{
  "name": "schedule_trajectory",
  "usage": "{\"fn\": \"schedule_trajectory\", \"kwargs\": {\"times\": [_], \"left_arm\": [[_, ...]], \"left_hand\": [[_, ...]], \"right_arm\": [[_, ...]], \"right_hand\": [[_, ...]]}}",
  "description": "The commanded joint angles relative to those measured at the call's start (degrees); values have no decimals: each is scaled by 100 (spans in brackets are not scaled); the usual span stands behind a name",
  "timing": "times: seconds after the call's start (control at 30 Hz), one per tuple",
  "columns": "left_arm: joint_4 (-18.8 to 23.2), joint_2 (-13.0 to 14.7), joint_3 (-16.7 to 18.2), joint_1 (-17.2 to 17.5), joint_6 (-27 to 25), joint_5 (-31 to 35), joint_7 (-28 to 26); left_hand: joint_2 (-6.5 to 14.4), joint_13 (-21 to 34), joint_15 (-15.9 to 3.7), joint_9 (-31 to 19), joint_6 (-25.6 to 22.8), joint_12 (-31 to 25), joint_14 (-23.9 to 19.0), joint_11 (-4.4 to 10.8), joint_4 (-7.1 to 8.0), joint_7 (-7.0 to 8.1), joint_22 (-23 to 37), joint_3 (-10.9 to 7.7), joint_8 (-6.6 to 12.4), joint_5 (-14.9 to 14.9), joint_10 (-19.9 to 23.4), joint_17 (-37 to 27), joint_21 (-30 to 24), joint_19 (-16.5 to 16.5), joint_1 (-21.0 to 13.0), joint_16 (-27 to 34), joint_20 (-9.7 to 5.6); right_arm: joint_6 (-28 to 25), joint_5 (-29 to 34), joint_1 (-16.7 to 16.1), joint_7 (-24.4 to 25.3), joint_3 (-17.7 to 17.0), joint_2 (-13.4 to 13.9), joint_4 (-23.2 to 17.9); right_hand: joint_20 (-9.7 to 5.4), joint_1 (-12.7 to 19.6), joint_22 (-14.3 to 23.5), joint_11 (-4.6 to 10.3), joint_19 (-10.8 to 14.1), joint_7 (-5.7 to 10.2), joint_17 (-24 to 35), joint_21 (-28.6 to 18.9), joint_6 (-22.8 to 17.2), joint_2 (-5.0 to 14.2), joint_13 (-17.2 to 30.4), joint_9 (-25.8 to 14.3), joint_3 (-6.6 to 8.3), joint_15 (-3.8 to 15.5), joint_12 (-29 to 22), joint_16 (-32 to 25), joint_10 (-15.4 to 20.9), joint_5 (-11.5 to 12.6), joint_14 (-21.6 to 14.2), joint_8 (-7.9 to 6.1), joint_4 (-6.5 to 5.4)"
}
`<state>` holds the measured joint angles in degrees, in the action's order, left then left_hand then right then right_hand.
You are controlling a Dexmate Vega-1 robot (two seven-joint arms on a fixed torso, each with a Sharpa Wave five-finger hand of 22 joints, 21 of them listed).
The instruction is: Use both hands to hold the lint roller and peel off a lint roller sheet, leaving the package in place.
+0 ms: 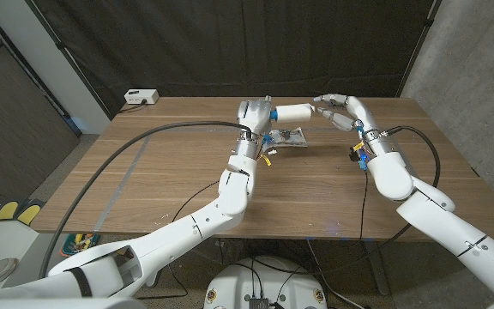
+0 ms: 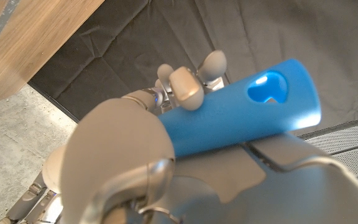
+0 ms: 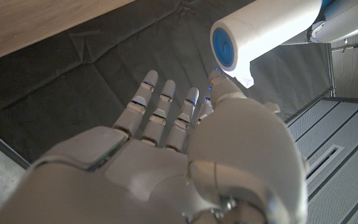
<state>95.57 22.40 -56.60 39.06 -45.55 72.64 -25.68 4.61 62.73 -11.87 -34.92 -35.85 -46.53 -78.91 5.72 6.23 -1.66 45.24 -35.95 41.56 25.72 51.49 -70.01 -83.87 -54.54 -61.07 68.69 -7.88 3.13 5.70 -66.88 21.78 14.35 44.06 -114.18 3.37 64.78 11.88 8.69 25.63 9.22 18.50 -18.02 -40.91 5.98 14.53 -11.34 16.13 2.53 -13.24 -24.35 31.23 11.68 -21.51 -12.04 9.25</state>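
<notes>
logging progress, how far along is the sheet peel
Done: the left robot hand holds the lint roller up by its blue handle. In hand: the right robot hand, open, reaches its roll end. Left: peeling; the package lies on the table.

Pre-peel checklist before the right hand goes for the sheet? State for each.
1. Left hand grips the roller handle: ok.
2. Roller lifted off the table: ok.
3. Right hand free, fingers apart: ok.
4. Right fingers on the sheet: not ok, no pinch yet.
5. Loose sheet corner to pinch at the roll's end: ok.
6. Package lying on the table: ok.
</notes>
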Motion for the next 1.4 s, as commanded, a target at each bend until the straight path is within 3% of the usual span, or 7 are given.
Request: {"fn": "schedule_trajectory", "kwargs": {"times": [0.03, 0.3, 0.67, 0.87, 1.0, 1.17, 1.4], "left_arm": [[-98, -27, -12, -85, 21, -60, -22], [-173, -44, -17, -131, 34, -149, -64], [-168, 4, -28, -175, 119, -263, -131], [-109, 37, -35, -148, 45, -240, -53], [-75, 48, -49, -128, 4, -212, -1], [-39, 56, -55, -100, -48, -161, 19], [-12, 51, -62, -87, -34, -134, 16]], "left_hand": [[43, 24, -7, -12, -85, -52, 29, 21, -1, -19, 9, -35, 54, -13, -3, -3, -18, -50, -8, 60, -426], [45, -3, -7, -5, -87, -51, 37, 28, 0, -26, 1, -39, 60, -28, 0, -3, -15, -37, -3, 68, -428], [49, -3, -8, 4, -73, -79, 35, 23, -9, -23, -3, -47, 71, -58, -10, -1, -38, -52, 2, 90, -428], [55, -17, -8, 29, -71, -84, 34, 22, -13, -10, -25, -54, 70, -76, -20, -1, -26, -30, 5, 102, -428], [59, -45, -8, 20, -74, -87, 36, 13, -14, -13, 3, -58, 87, -89, -5, -1, -60, -53, 9, 110, -428], [62, -63, -8, 30, -74, -95, 44, 16, -19, -14, -30, -64, 94, -105, -2, -1, -36, -20, 12, 118, -427], [65, -74, -8, 50, -84, -106, 40, 15, -26, -21, -32, -72, 103, -127, -11, 0, -44, -11, 16, 132, -427]], "right_arm": [[210, -163, 53, -185, 4, 98, 65], [780, -335, 175, -254, 56, -1, 408], [976, -394, 675, -629, 372, -127, 799], [1131, -417, 862, -708, 496, -201, 1009], [1411, -291, 912, -478, 536, -355, 1195], [1683, -8, 805, 114, 473, -622, 1332], [2028, 192, 703, 650, 391, -911, 1520]], "right_hand": [[52, -38, 7, 3, -21, -18, 20, -40, 12, -71, 29, -19, -66, 512, -4, 26, 3, 11, 10, 17, -63], [48, -273, 6, -31, -29, -19, 45, -58, -111, -125, 33, -25, -223, 529, -48, 3, 110, 17, -12, -30, -189], [43, -260, 7, 77, 8, 17, 66, -105, -465, -53, 24, -25, -284, 559, -120, -73, 327, 53, -114, -136, -178], [43, -267, 7, 11, 9, -4, 71, -116, -458, -42, 21, -23, -309, 557, -110, -83, 317, 56, -117, -119, -181], [12, -228, 8, 38, 31, 9, 64, -146, -846, 40, 19, -22, -306, 584, -153, -115, 440, 65, -206, -240, -170], [-111, -243, 9, 222, 88, -330, 50, -233, -1943, 201, 8, -45, -343, 751, -340, -202, 1036, 17, -464, -613, -197], [-532, -262, 23, 268, 46, -305, -69, -294, -2356, 106, -44, 33, -424, 941, -480, -102, 1638, 75, -720, -618, -192]]}}
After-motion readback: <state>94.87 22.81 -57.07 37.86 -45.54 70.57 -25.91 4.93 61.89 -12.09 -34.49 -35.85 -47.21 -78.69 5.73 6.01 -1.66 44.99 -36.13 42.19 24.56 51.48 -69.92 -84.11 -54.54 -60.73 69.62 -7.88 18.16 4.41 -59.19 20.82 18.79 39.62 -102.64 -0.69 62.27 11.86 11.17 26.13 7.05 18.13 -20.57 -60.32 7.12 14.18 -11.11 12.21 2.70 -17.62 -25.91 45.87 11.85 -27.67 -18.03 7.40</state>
